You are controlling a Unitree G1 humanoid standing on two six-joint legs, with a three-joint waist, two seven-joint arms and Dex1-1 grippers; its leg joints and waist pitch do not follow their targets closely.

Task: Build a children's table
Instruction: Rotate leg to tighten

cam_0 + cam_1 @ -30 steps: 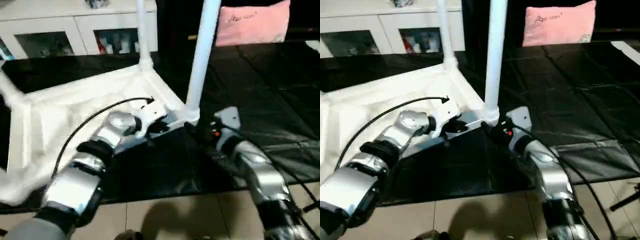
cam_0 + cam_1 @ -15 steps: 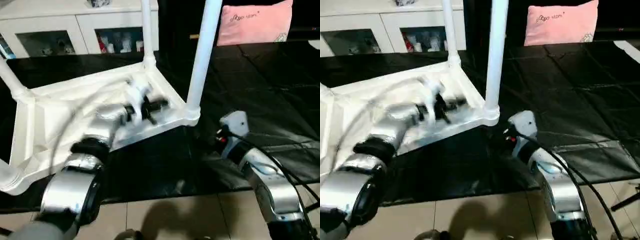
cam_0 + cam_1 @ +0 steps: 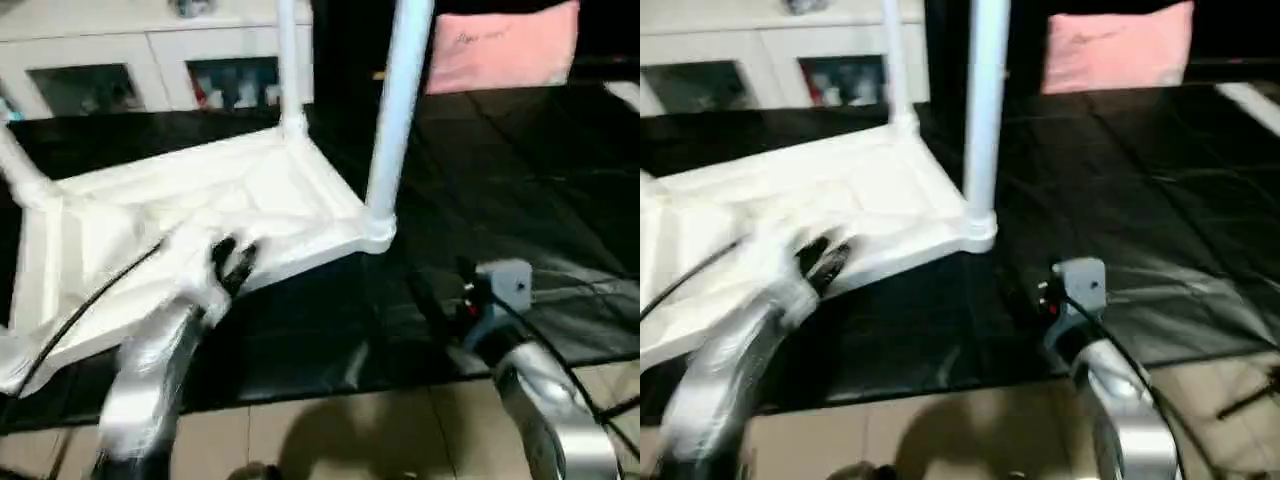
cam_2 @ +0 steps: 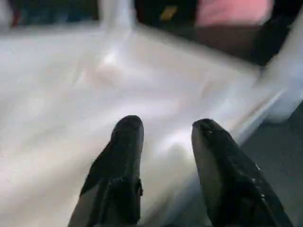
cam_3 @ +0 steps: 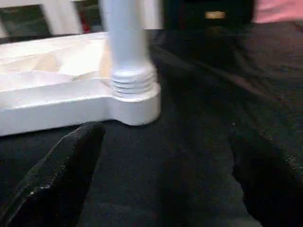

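On the black mat (image 3: 520, 180) | tabletop (image 3: 200, 215) upside down, long axis left-right, legs (image 3: 398, 100) pointing up | cabinet (image 3: 150, 60), pink cushion (image 3: 500, 45) behind | left gripper (image 4: 163, 130) parted, empty, over tabletop | right gripper (image 5: 165, 137) wide apart, empty, near corner leg.

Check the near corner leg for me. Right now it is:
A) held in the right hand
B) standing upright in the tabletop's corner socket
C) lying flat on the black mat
B: the leg stands upright in the tabletop's corner socket, with the right hand open and off it.
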